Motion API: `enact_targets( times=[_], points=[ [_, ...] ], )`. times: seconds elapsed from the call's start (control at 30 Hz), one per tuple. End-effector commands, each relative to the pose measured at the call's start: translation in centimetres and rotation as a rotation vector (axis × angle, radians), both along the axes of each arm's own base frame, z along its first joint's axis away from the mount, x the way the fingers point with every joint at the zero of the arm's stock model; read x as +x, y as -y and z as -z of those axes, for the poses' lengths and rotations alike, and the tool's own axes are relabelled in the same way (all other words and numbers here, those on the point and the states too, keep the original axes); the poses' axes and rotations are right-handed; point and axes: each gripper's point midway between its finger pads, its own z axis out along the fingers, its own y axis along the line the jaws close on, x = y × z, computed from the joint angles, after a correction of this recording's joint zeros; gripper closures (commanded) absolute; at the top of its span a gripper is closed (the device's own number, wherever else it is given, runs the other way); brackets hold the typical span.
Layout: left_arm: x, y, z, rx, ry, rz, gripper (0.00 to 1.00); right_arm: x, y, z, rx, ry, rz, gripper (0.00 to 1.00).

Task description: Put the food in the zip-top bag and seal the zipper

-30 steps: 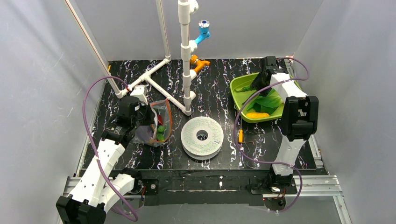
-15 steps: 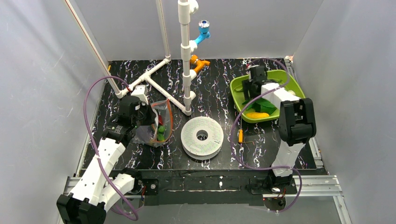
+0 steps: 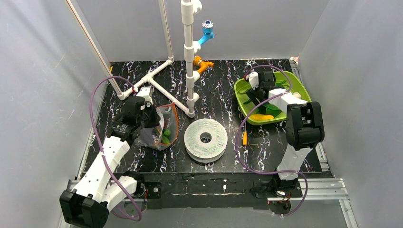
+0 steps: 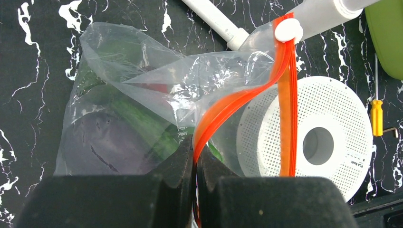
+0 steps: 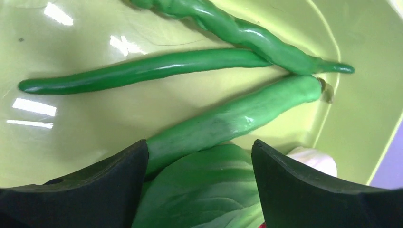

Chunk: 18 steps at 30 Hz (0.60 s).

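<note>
The clear zip-top bag (image 3: 161,127) lies left of centre with its mouth gaping; it also shows in the left wrist view (image 4: 142,90). A purple eggplant (image 4: 95,137) and a green pepper (image 4: 152,128) are inside it. My left gripper (image 4: 195,152) is shut on the orange-red zipper (image 4: 237,102). My right gripper (image 5: 199,152) is open, low in the lime-green tray (image 5: 71,42), with a green pepper (image 5: 237,116) and a bok choy leaf (image 5: 209,190) between its fingers. Two more green peppers (image 5: 142,71) lie beyond. A yellow banana (image 3: 261,117) lies at the tray's near edge.
A white perforated disc (image 3: 206,138) sits mid-table beside the bag. A small orange-handled screwdriver (image 3: 244,138) lies right of it. A white pipe frame (image 3: 161,90) and an upright pipe (image 3: 190,57) with blue and orange fittings stand behind the bag.
</note>
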Motion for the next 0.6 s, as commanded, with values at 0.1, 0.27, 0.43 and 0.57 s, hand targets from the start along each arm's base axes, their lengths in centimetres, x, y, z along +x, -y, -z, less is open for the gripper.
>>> enact_targets(
  times=[0.1, 0.27, 0.43, 0.57],
  points=[
    [0.8, -0.1, 0.0, 0.014, -0.006, -0.018, 1.00, 1.6, -1.9, -0.1, 0.019, -0.015, -0.147, 0.15],
    [1.0, -0.7, 0.5, 0.045, -0.020, -0.042, 1.00, 3.5, -3.3, 0.8, 0.033, -0.008, -0.229, 0.15],
    [1.2, -1.2, 1.0, 0.073, -0.034, -0.064, 1.00, 5.4, -3.8, 1.5, 0.038, 0.018, -0.261, 0.17],
    [1.3, -1.4, 1.3, 0.086, -0.041, -0.071, 1.00, 6.8, -3.2, 1.7, -0.002, 0.069, -0.240, 0.24]
  ],
)
